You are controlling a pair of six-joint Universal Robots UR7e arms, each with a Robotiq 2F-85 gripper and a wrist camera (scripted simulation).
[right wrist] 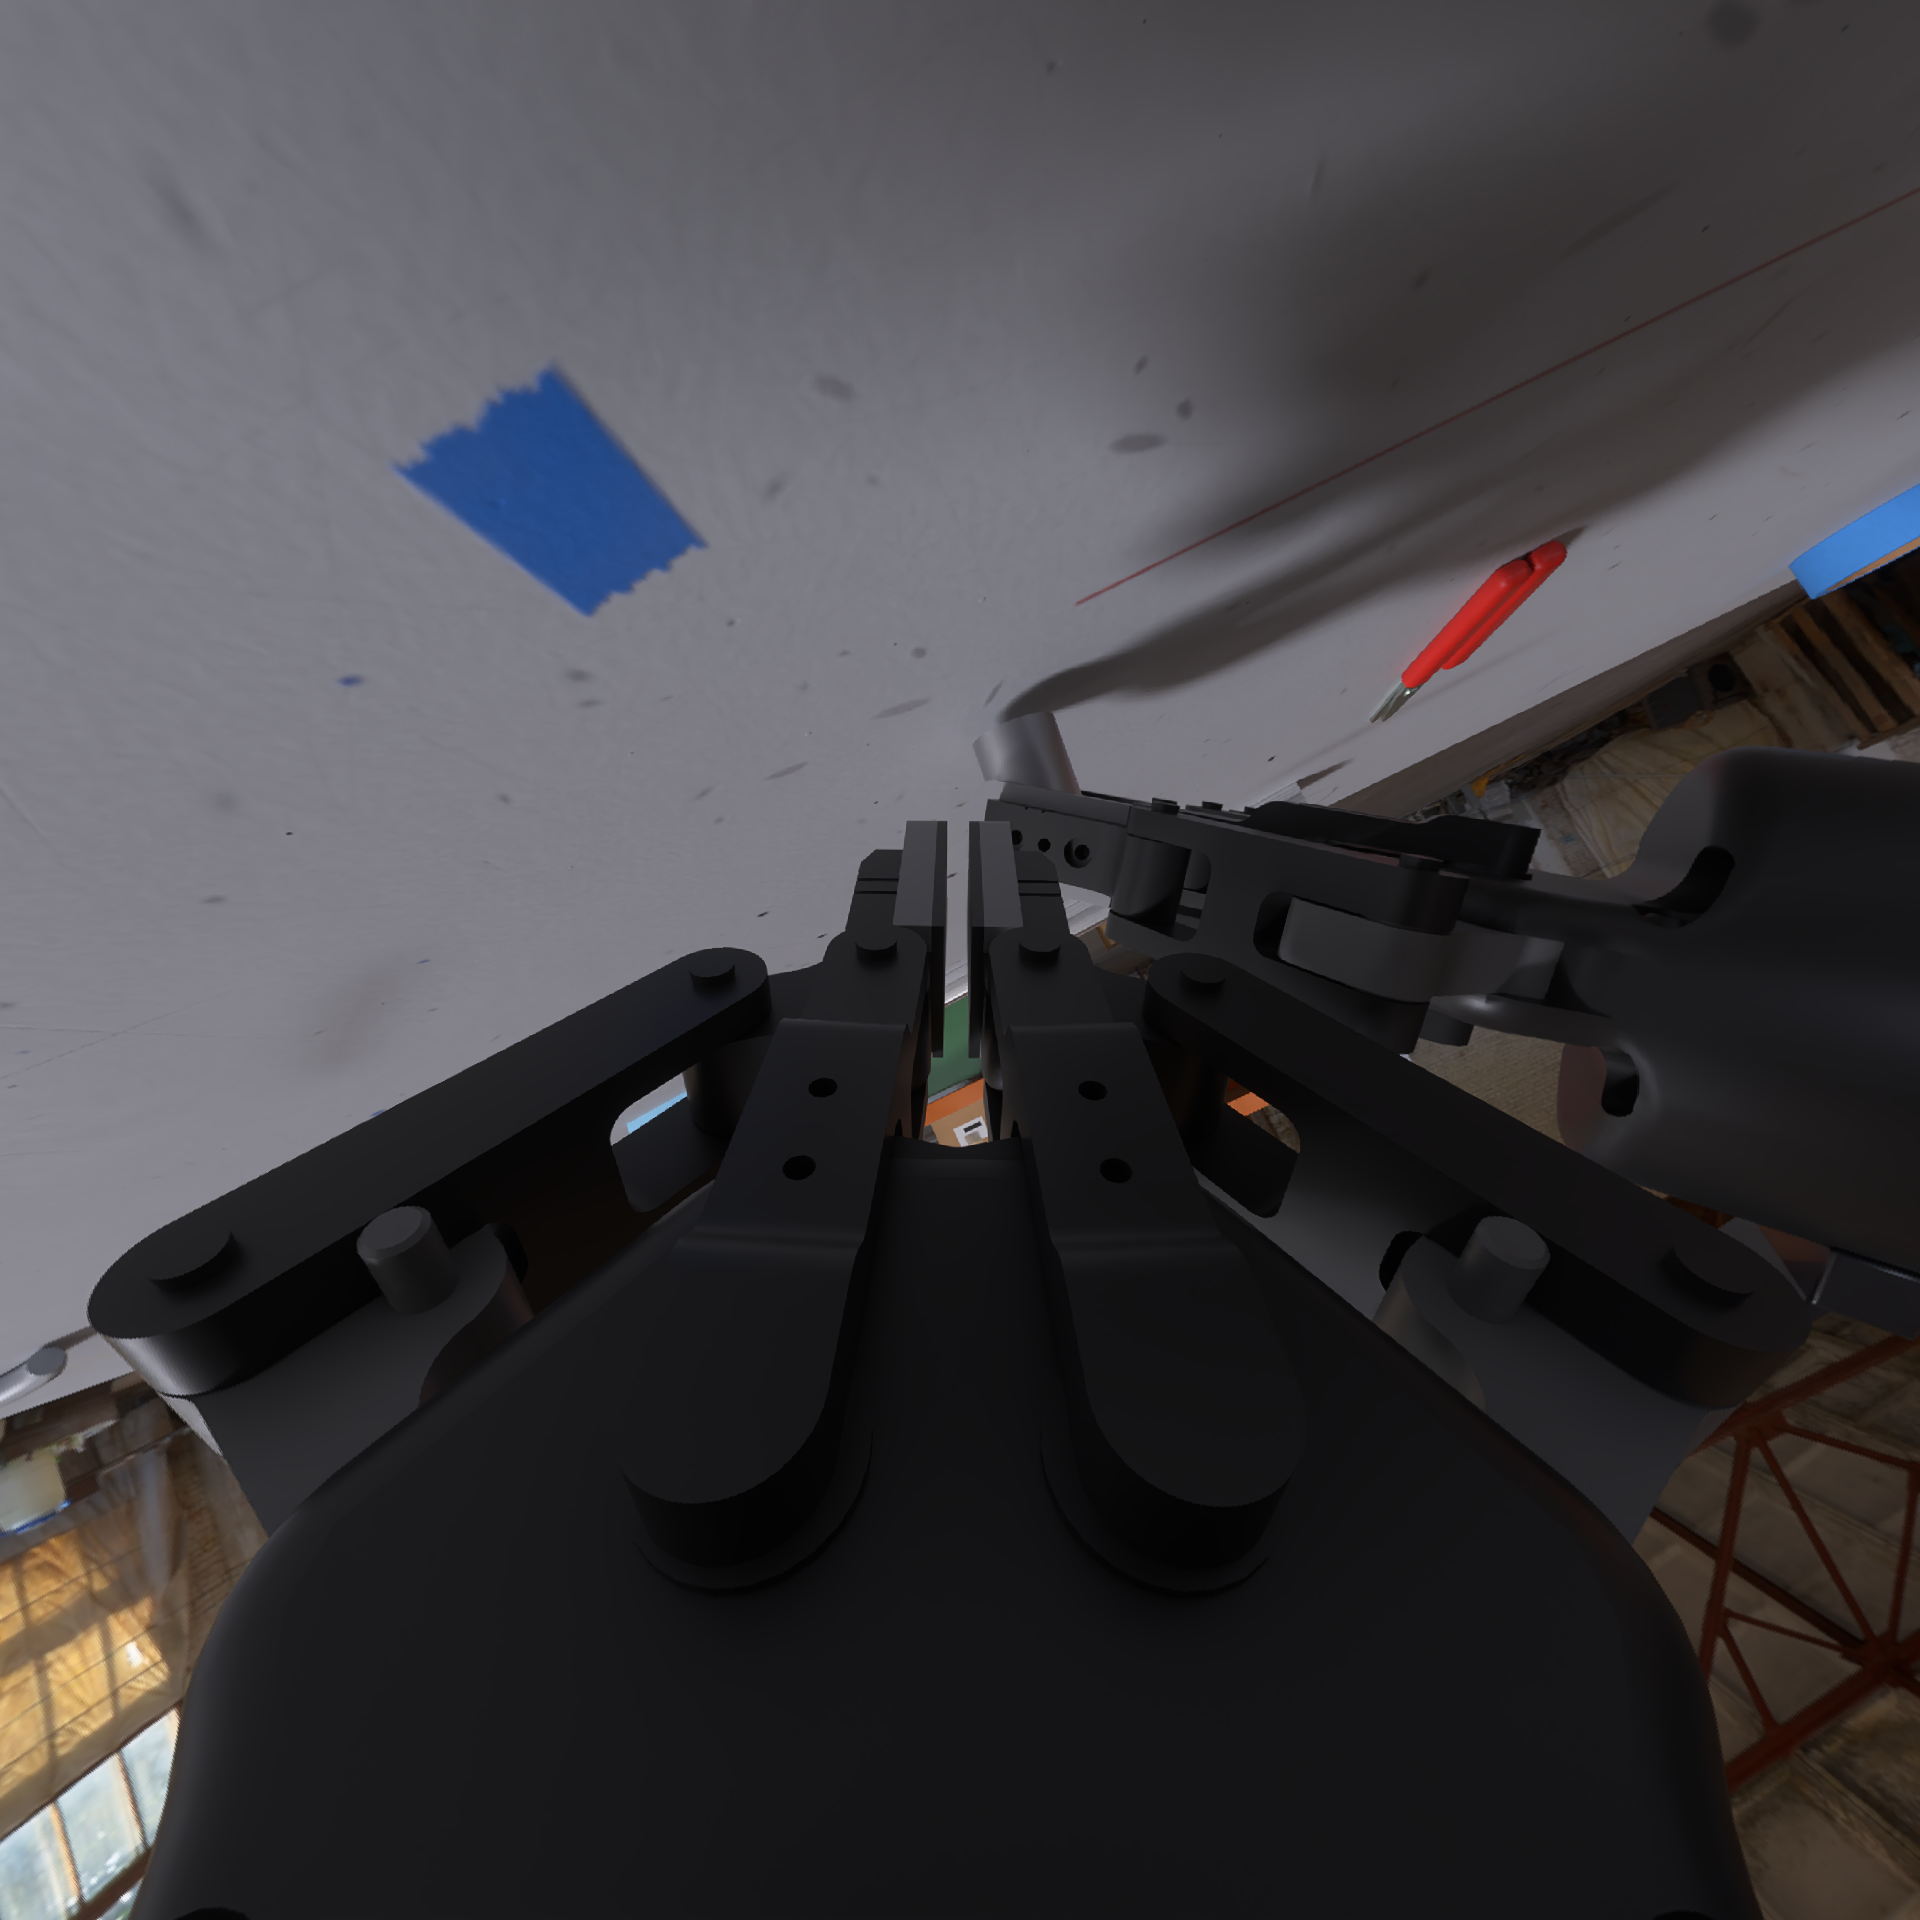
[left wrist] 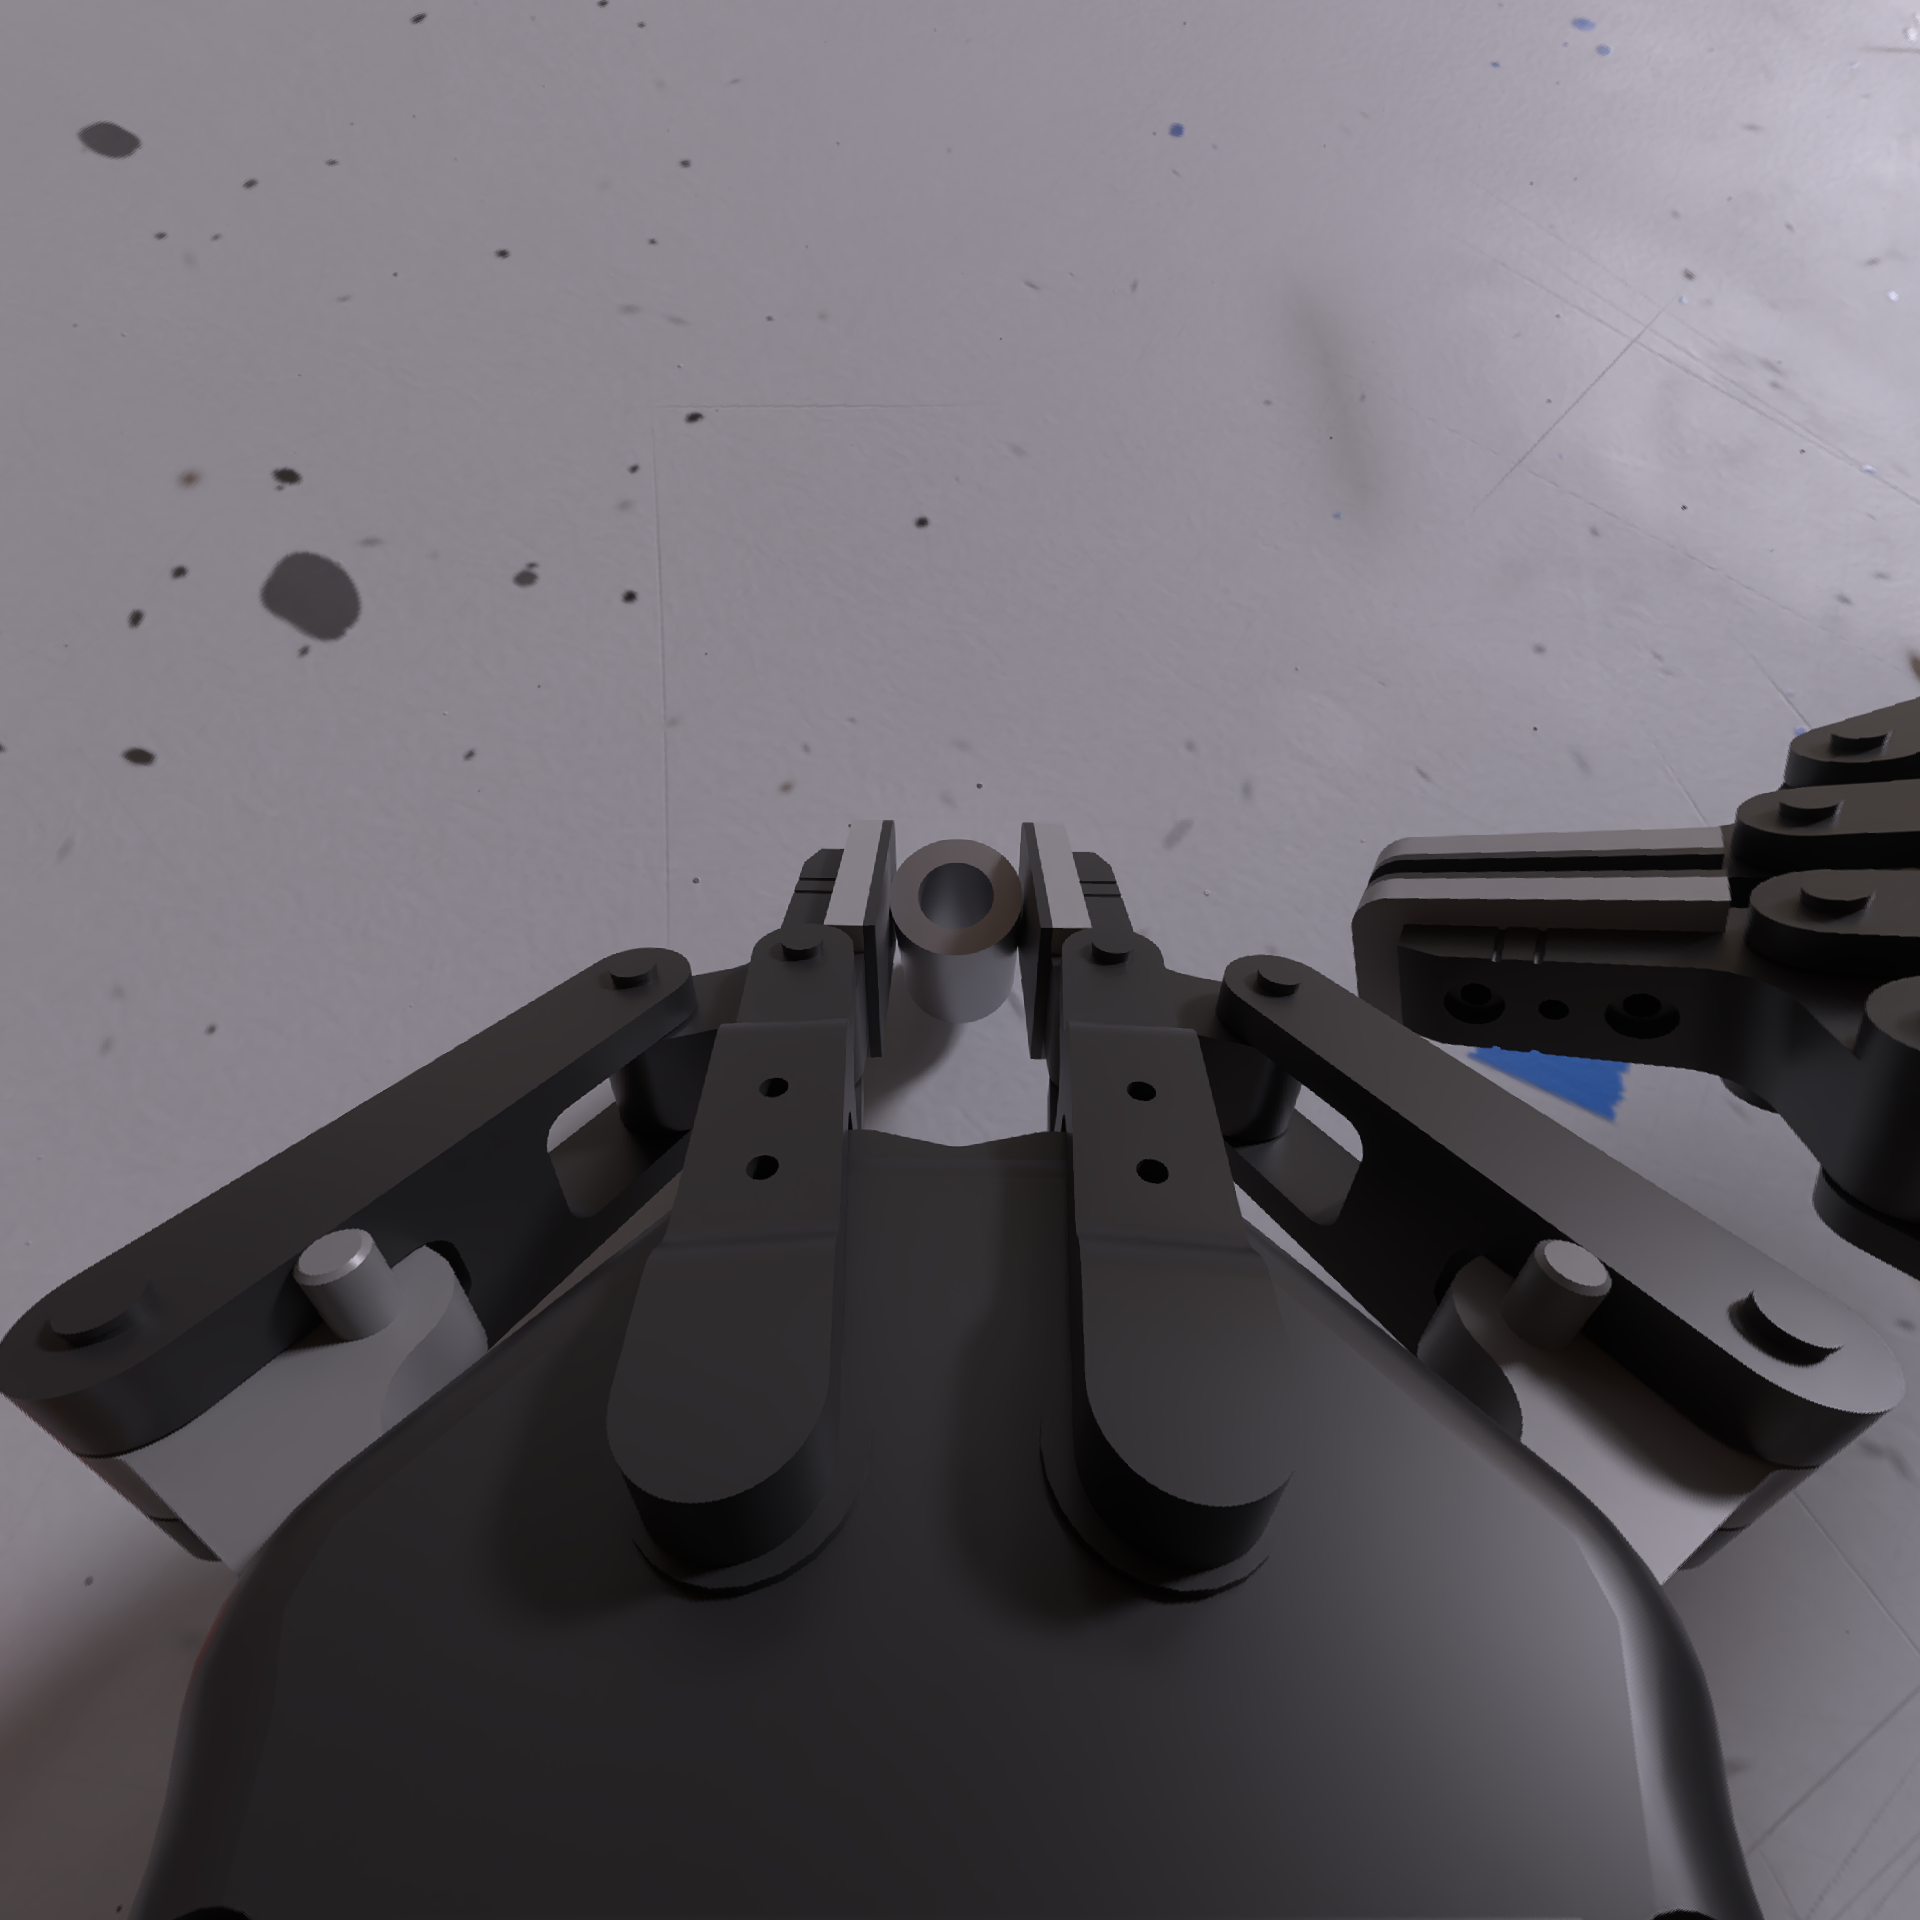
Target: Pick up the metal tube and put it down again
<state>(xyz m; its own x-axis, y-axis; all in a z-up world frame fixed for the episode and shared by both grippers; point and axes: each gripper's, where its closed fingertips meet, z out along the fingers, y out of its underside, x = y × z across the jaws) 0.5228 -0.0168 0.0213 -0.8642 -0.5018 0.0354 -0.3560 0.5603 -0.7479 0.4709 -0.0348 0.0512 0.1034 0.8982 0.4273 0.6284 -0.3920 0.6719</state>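
The metal tube point(left wrist: 956, 982) is a short grey cylinder standing on end, its open end facing the left wrist camera. My left gripper point(left wrist: 956, 883) is shut on it, one pad against each side. In the right wrist view the tube point(right wrist: 1023, 753) sticks out beyond the left gripper's fingers point(right wrist: 1049, 836), and its far end meets its own shadow on the white table point(right wrist: 727, 208). My right gripper point(right wrist: 958, 873) is shut and empty, hovering just beside the left one. It also shows at the right edge of the left wrist view point(left wrist: 1387, 935).
A blue tape patch point(right wrist: 551, 488) lies on the speckled table, partly hidden under the right gripper in the left wrist view point(left wrist: 1548, 1075). A red-handled tool point(right wrist: 1475, 623) lies near the table's edge, with a blue strip point(right wrist: 1860, 551) at that edge.
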